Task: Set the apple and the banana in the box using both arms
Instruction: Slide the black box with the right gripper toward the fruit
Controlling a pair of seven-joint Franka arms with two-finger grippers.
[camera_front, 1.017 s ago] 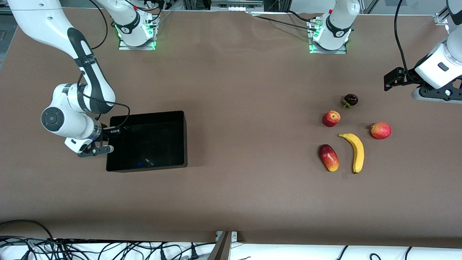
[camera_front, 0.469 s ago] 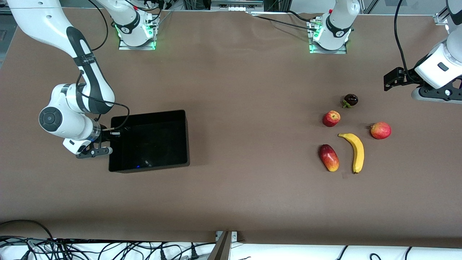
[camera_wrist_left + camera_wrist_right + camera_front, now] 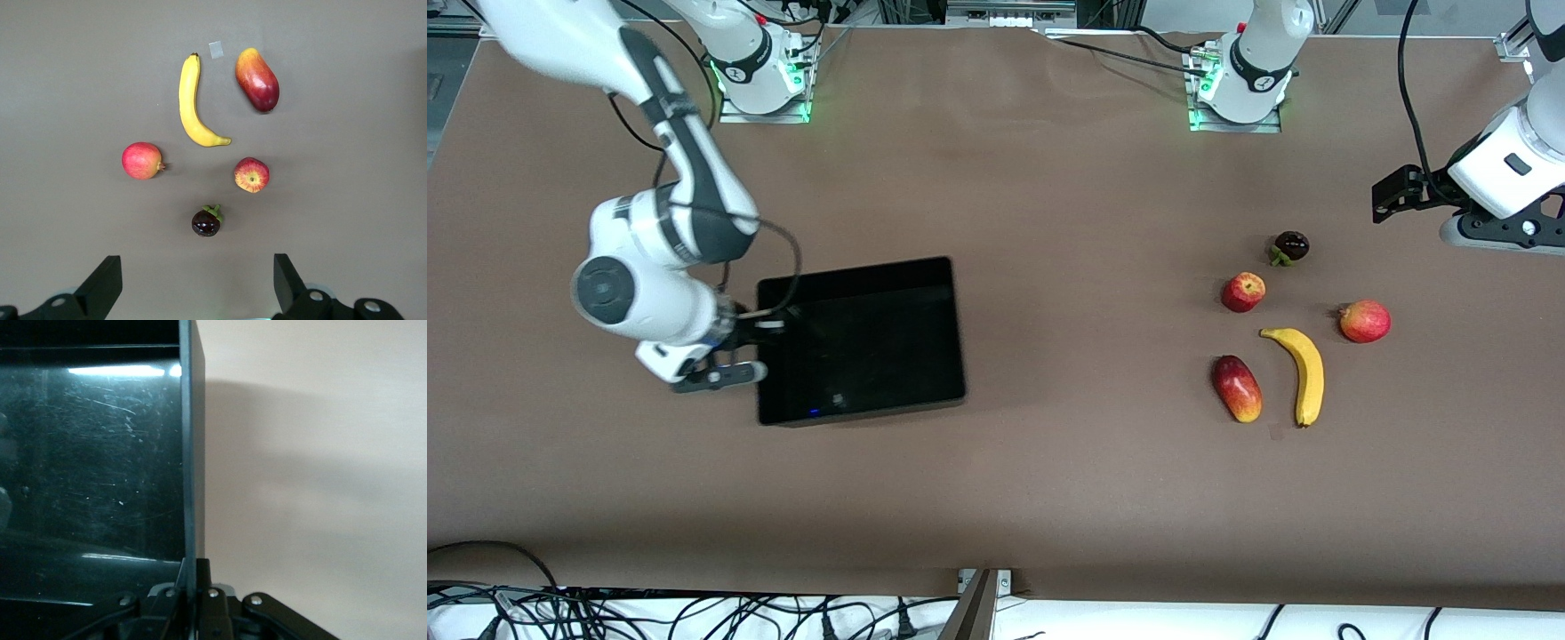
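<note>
The black box [image 3: 863,342] sits toward the right arm's end of the table and is empty. My right gripper [image 3: 758,351] is shut on the box's end wall [image 3: 190,453], which runs straight into the jaws. The apple [image 3: 1242,292] and the banana [image 3: 1303,373] lie on the table toward the left arm's end; both also show in the left wrist view, the apple [image 3: 251,175] and the banana [image 3: 190,100]. My left gripper [image 3: 1383,200] is open and empty, up in the air over the table's edge area near the fruits [image 3: 197,280].
A pinkish-red round fruit [image 3: 1364,321], an oblong red-yellow fruit [image 3: 1237,388] and a dark mangosteen [image 3: 1290,246] lie around the apple and banana. The brown table [image 3: 1067,222] stretches between box and fruits. Cables hang at the front edge.
My right gripper has carried the box toward the left arm's end of the table, most of it in the last half second. The left arm and the fruits have not moved.
</note>
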